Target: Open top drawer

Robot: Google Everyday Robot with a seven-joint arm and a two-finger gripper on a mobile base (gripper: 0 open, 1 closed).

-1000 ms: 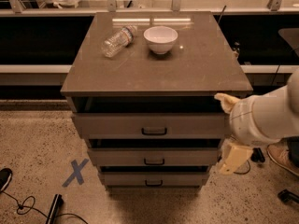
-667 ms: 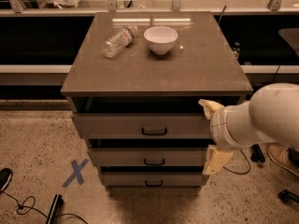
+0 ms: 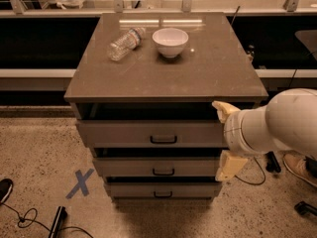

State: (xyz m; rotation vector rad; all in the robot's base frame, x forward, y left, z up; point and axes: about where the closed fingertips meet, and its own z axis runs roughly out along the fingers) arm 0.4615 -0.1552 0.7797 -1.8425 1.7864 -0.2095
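The top drawer [image 3: 124, 133] is the widest grey front under the brown cabinet top [image 3: 218, 78]. It stands out a little, with a dark gap above its front. Its small black handle [image 3: 163, 139] is at the centre. My gripper [image 3: 218, 141] is at the drawer's right end, well to the right of the handle. Its cream fingers [image 3: 221, 110] are spread wide, one at the drawer's top edge and one down by the middle drawer, and hold nothing. My white arm comes in from the right.
A clear plastic bottle [image 3: 126, 43] lies on its side and a white bowl [image 3: 170, 41] stands on the cabinet top. Two narrower drawers [image 3: 156, 168] sit below. A blue tape X [image 3: 79, 183], cables [image 3: 25, 217] and a shoe [image 3: 4, 190] are on the floor at left.
My arm and gripper have moved only a little, still at the right end of the drawer fronts. The drawers look unchanged.
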